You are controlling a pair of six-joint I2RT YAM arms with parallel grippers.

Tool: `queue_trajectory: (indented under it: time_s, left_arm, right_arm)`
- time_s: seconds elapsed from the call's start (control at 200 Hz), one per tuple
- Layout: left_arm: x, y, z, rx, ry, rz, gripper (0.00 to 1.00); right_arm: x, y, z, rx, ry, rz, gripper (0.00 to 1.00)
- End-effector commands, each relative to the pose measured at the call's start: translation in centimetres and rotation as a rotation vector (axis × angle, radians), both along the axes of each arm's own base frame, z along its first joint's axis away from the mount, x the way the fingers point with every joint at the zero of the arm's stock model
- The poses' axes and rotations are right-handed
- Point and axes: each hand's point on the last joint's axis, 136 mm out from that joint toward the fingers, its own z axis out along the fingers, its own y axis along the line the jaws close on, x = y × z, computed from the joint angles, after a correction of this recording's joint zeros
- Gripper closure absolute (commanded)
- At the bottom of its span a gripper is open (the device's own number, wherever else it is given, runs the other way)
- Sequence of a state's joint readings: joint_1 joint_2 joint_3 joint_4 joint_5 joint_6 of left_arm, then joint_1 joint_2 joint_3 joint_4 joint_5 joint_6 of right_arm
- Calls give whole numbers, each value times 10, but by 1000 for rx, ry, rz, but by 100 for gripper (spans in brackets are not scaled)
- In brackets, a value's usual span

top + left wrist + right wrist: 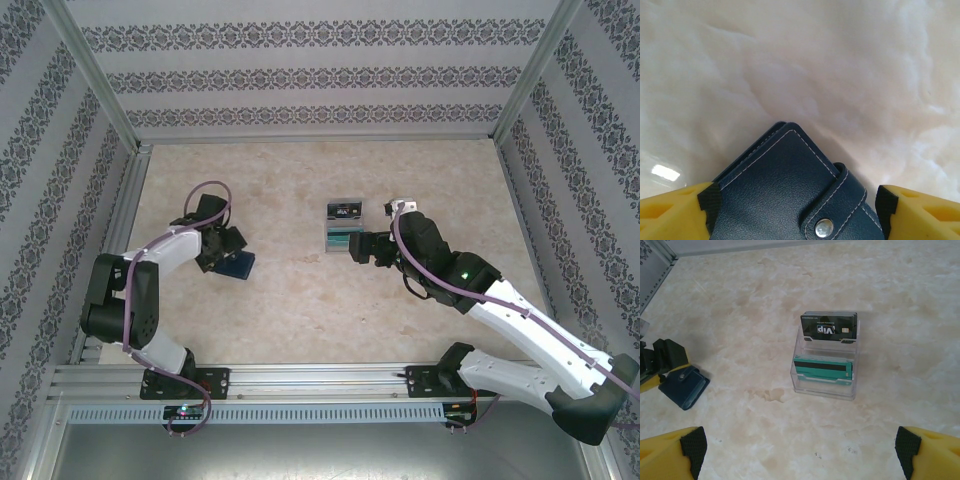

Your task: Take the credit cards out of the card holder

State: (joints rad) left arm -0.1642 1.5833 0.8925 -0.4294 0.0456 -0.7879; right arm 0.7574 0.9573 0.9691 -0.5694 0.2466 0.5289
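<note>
Mid-table, cards (829,329) in clear holder (823,389), bare tabletop (905,300) around

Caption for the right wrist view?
Clear stand holding dark cards behind teal cards; blue wallet lying to its left.

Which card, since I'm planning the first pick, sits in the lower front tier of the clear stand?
The teal card with the black stripe. The dark VIP card stands behind it in the higher rear tier.

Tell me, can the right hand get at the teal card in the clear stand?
Probably yes. The right hand is open and faces the clear stand with nothing between them. The teal card stands in its front tier, top edge exposed.
</note>
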Motion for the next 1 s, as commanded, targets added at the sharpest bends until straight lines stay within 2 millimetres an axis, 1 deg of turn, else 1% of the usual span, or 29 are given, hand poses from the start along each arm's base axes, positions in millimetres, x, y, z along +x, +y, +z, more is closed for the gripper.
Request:
queue_trajectory:
  time_s: [0.0,0.12,0.245,0.355,0.435,0.555,0.605,0.655,0.734,0.749,0.799,0.869,0.954,0.994]
  left_arm:
    - [-10,-36,-10,-39,31,-103,17]
    - [-18,-78,-10,-67,15,-198,17]
    - [-22,-121,-3,-86,-15,-289,17]
    - [-20,-144,8,-98,-44,-329,16]
    - [-19,-146,18,-109,-66,-319,14]
    - [-18,-134,43,-98,-122,-280,8]
    - [-20,-124,52,-93,-135,-251,6]
    - [-26,-109,58,-75,-136,-210,4]
    - [-37,-83,65,-60,-139,-137,2]
    - [-40,-78,64,-58,-137,-124,0]
    - [-50,-62,68,-57,-147,-79,1]
    - [-64,-42,71,-56,-155,-12,1]
    - [-86,-13,73,-26,-144,89,1]
    - [-97,-3,72,-18,-138,121,1]
  right_arm:
    - [-2,0,-6,-8,9,-11,2]
    - [-2,0,-8,-8,11,-11,2]
    - [-3,0,-9,-8,17,-8,2]
    - [-5,3,-13,-16,32,13,2]
    - [-6,10,-16,-38,43,60,2]
    - [-3,30,-22,-84,63,121,2]
    - [-1,40,-27,-92,74,151,2]
    - [2,52,-32,-98,89,188,2]
    - [4,74,-42,-108,119,253,12]
    - [5,78,-43,-107,126,265,14]
    - [6,92,-51,-119,148,309,21]
    - [9,111,-59,-172,158,357,23]
    - [10,133,-76,-230,197,423,31]
    - [10,143,-84,-245,221,451,34]
